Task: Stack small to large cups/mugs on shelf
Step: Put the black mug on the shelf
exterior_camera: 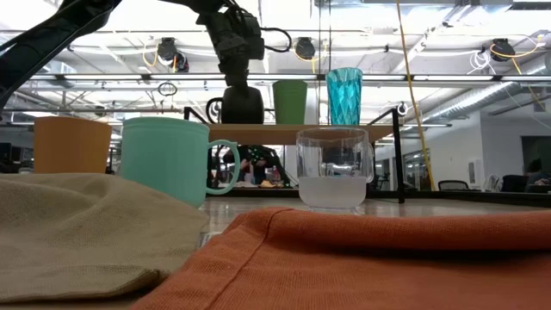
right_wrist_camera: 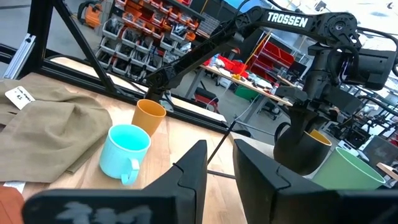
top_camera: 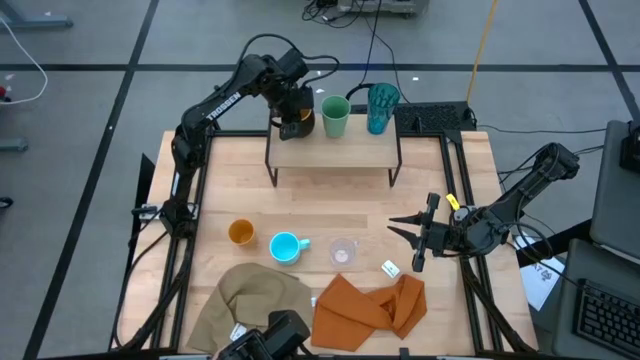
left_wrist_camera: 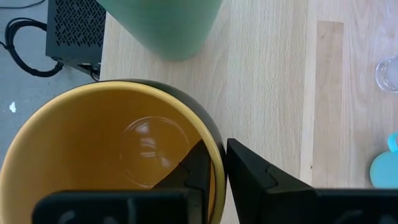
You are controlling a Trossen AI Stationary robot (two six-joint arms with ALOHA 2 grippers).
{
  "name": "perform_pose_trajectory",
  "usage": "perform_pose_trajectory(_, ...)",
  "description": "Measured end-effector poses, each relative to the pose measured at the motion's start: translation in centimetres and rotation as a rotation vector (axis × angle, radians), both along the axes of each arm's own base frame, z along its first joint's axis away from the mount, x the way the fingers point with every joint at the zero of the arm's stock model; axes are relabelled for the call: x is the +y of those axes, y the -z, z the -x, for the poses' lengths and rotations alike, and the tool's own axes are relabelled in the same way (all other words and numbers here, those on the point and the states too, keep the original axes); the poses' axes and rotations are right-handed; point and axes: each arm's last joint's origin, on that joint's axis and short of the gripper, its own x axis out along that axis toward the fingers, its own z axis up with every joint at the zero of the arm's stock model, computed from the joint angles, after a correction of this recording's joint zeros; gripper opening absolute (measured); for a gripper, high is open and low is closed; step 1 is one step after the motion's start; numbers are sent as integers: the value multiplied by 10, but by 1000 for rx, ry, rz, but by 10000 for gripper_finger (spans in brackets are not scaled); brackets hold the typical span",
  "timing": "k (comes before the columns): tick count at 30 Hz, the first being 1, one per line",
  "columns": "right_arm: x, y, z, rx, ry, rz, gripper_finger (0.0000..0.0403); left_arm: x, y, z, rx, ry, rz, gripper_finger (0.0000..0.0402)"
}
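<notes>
The left gripper [left_wrist_camera: 214, 171] is clenched on the rim of the black mug [top_camera: 297, 118], one finger inside, one outside, the mug standing on the shelf [top_camera: 340, 152]. Just beside it stands the green cup [top_camera: 335, 116], then the teal tumbler [top_camera: 381, 107]. The right gripper [top_camera: 404, 233] hangs nearly closed, empty, over the desk [top_camera: 230, 170], near the clear cup [top_camera: 342, 252]; the blue mug [top_camera: 285, 246] and orange cup [top_camera: 240, 233] lie beyond it.
</notes>
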Motion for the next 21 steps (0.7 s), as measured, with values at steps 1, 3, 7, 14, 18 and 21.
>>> perform_pose_trajectory(1,0,0,0,0,0,0,70,0,0,0,0,0,0,47)
perform_pose_trajectory(3,0,0,0,0,0,0,70,0,0,0,0,-3,1,47)
perform_pose_trajectory(7,0,0,0,0,0,0,70,3,0,2,-3,-14,6,47)
perform_pose_trajectory(14,0,0,0,0,0,0,70,6,0,4,-17,-30,31,47)
perform_pose_trajectory(18,0,0,0,0,0,0,70,6,1,4,-29,-21,48,47)
perform_pose_trajectory(21,0,0,0,0,0,0,70,6,1,4,-34,-16,56,47)
